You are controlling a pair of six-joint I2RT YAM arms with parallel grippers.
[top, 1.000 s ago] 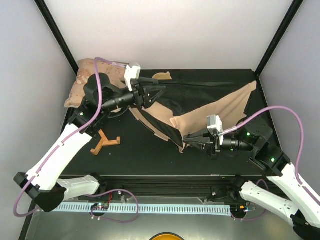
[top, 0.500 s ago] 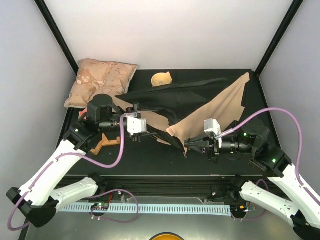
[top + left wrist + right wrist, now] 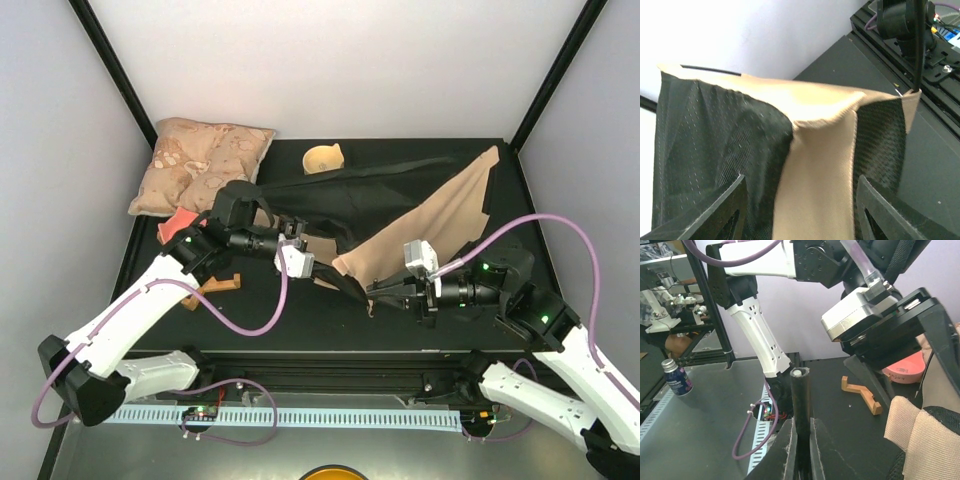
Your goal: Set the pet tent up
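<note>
Pet tent (image 3: pixel 440 215): tan-and-black cloth held up off the table, drawn out across the middle and far right of the table (image 3: pixel 270 315); not standing.
Pole (image 3: pixel 801 390): thin, black, reaching the tent's near hem.
Right end effector (image 3: pixel 801 445): clamped on the pole.
Left end effector (image 3: pixel 800 185): fingers spread, a tan fold between them; no grip evident.
Progress: judged early; frame partly spread, canvas raised.
Pillow (image 3: pixel 205 160): far left.

Top cam overhead, whole table (image 3: pixel 300 315); wrist cams close, both catch tent (image 3: pixel 815 200).
</note>
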